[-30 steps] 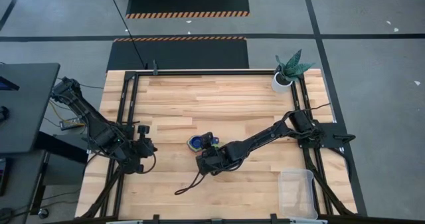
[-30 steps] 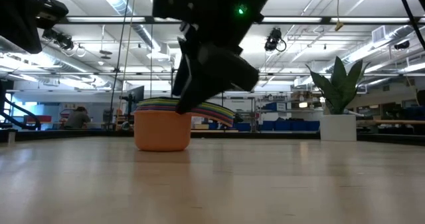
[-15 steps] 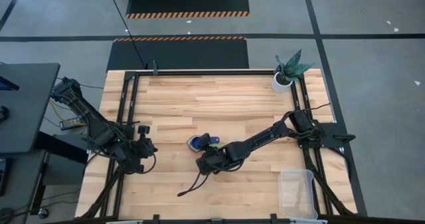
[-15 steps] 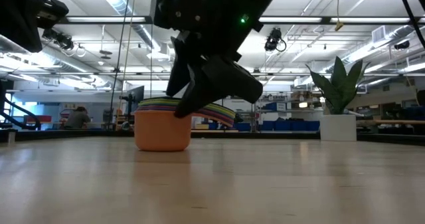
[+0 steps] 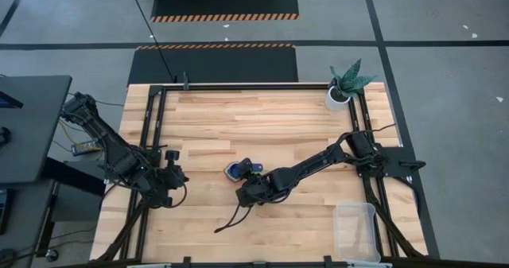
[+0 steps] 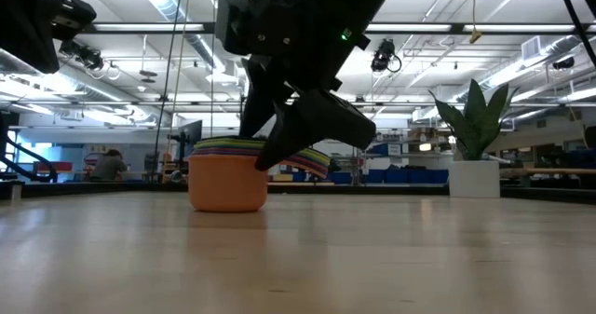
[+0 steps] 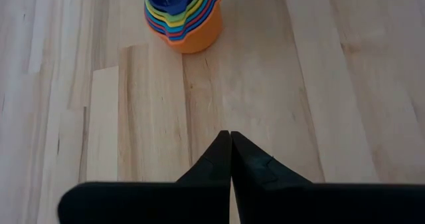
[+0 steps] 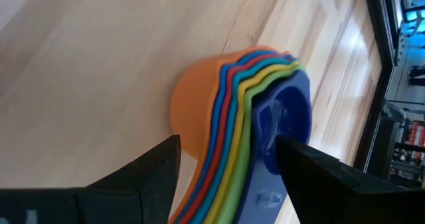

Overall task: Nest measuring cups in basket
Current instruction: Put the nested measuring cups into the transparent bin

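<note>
The measuring cups stand nested in one stack on their orange outer cup, on the table's middle, outside the basket. The right wrist view shows the stack with orange outermost and dark blue innermost. Its handles point toward my right gripper. That gripper is open, slanting down from the near right, with one finger on each side of the handles. In the low view it hides part of the stack. My left gripper is shut and waits near the table's left edge. My right gripper stands astride the stack's handle side. One finger is by the orange wall and the other is in front of the blue cup. I cannot tell whether either finger touches.
A white pot with a green plant stands at the table's far right corner. The clear basket lies at the near right corner. A dark cable trails on the wood near my right gripper. Black frame rails run along the left and right sides.
My right gripper has rolled about its own pointing line while staying in place beside the stack. The cable below it has shifted a little on the wood. The cups have not moved.
</note>
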Action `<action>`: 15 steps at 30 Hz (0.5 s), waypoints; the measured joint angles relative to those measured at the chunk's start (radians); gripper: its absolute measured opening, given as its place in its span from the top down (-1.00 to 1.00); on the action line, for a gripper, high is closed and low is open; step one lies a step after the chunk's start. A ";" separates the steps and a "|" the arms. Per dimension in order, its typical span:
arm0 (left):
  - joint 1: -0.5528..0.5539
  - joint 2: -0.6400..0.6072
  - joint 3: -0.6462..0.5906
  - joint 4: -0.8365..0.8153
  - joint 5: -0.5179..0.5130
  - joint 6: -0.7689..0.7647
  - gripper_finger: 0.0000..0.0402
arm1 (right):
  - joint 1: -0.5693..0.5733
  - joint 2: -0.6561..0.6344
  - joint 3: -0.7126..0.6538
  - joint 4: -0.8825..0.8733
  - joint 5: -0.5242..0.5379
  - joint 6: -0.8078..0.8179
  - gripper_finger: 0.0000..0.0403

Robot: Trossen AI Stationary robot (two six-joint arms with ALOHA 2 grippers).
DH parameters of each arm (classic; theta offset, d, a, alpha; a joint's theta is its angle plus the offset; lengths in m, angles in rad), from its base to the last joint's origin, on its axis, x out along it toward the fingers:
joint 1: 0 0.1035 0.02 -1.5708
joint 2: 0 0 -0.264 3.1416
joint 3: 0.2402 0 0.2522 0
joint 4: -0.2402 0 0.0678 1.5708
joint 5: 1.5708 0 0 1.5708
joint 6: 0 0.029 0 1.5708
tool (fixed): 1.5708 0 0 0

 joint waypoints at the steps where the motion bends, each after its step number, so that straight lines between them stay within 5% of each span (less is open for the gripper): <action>1: 0.000 0.000 0.000 0.000 0.000 0.000 0.97 | 0.000 0.000 0.000 -0.007 0.000 0.000 -0.25; 15: 0.000 0.000 0.000 0.000 0.000 0.000 0.97 | -0.015 0.000 -0.037 -0.006 0.001 -0.070 -0.25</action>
